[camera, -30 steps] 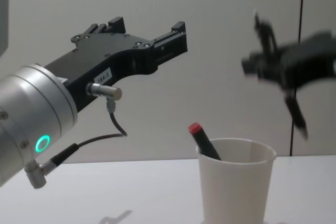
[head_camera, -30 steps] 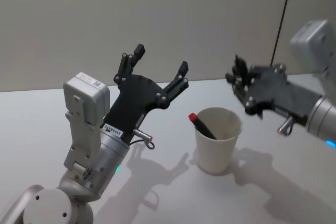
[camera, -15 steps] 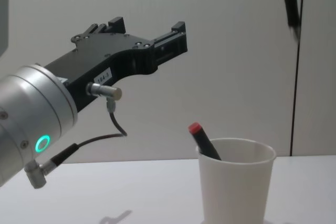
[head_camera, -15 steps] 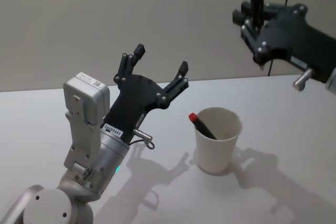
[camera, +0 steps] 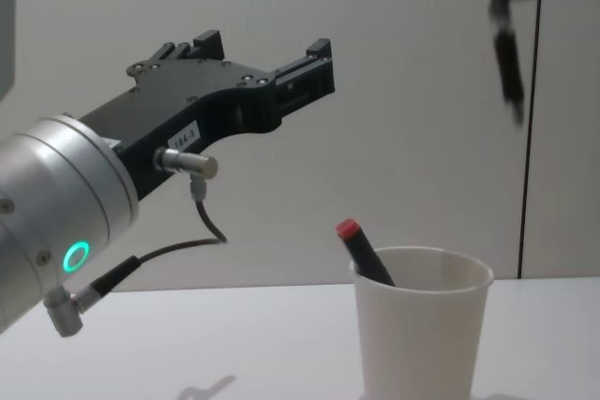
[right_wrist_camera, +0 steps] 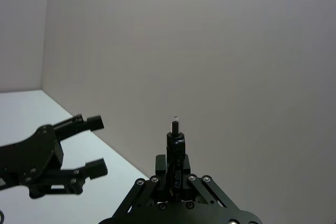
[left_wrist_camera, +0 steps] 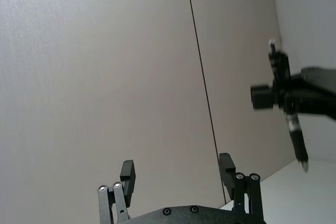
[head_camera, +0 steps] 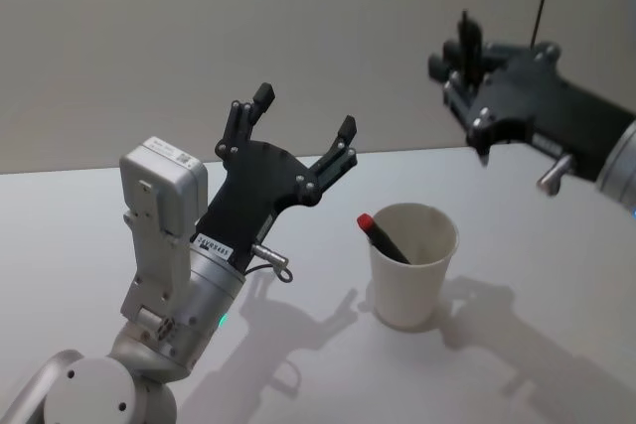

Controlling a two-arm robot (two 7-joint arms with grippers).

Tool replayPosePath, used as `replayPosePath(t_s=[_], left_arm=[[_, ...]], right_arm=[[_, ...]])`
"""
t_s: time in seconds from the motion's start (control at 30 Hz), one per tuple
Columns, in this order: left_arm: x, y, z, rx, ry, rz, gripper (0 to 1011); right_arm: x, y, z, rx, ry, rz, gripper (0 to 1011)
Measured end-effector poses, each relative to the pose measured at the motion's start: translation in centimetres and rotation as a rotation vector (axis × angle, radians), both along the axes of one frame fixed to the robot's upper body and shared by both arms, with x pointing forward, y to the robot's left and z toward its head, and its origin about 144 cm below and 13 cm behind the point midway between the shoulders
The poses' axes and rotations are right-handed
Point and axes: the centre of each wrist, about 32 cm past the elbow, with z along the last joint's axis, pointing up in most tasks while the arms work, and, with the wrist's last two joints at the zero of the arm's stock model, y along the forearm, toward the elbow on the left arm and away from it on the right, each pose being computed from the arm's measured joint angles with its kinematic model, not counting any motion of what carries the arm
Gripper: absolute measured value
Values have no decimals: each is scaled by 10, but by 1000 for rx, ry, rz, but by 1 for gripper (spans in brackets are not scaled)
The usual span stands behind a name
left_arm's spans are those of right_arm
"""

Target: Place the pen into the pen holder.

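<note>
- So, right pincer point(head_camera: 459, 59) is raised high above the surface point(head_camera: 298, 345), up and to the right of the pen holder point(head_camera: 411, 263); its arm comes in from the right edge of the head view, fingers aimed left toward the wall.
- Right pincer is clamped on a dark pen point(left_wrist_camera: 290, 119); the pen stands roughly upright between the jaws, tip hanging down below them, top end sticking up above.
- In the chest view that pen point(camera: 507, 53) hangs from the right pincer near the top edge, well above the pen holder point(camera: 422, 334) and a bit to its right.
- Right wrist view: the pen point(right_wrist_camera: 175, 156) sits pinched between the two fingers, one end poking out past them.
- Left pincer point(head_camera: 303, 116) is held up off the surface, to the left of the pen holder, jaws spread wide with nothing between them; forearm angles up and forward from the lower left.
- Pen holder stands upright on the surface, between the two arms.
- A second pen with a red cap point(head_camera: 381, 234) leans inside the pen holder against the left side of the rim, cap sticking out above it.
</note>
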Motion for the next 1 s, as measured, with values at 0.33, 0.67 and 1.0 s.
replayPosePath(t_s=[0.33,0.67,1.0], left_arm=[[0,0,0,0,0,0,1001],[0,0,0,0,0,0,1001],[0,0,0,0,0,0,1001]], right_arm=[[12,6,-30,-40,86,22,132],[20,14,-37,24,72,86,132],[26,21,-39,78,57,120,132]])
